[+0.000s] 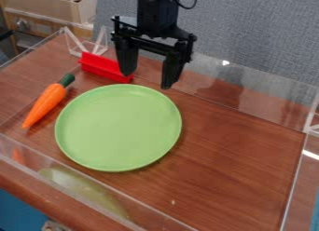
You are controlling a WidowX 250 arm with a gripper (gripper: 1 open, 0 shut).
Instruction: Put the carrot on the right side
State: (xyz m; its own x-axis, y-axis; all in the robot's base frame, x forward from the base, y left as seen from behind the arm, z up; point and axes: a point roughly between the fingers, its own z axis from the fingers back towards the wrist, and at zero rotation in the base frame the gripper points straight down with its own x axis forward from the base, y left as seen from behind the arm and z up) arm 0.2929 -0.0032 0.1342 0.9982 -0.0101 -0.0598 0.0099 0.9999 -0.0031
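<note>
The orange toy carrot (47, 101) lies on the wooden table at the left, its dark green stem tip pointing up and to the right, just beside the left rim of the round green plate (118, 128). My black gripper (149, 73) hangs above the plate's far edge, well to the right of the carrot and clear of it. Its two fingers stand wide apart with nothing between them.
A red block (97, 67) rests behind the plate, right by the gripper's left finger. Clear plastic walls (268, 90) fence the table on all sides. Bare wood (243, 151) spreads to the right of the plate. Cardboard boxes (50, 6) stand at the back left.
</note>
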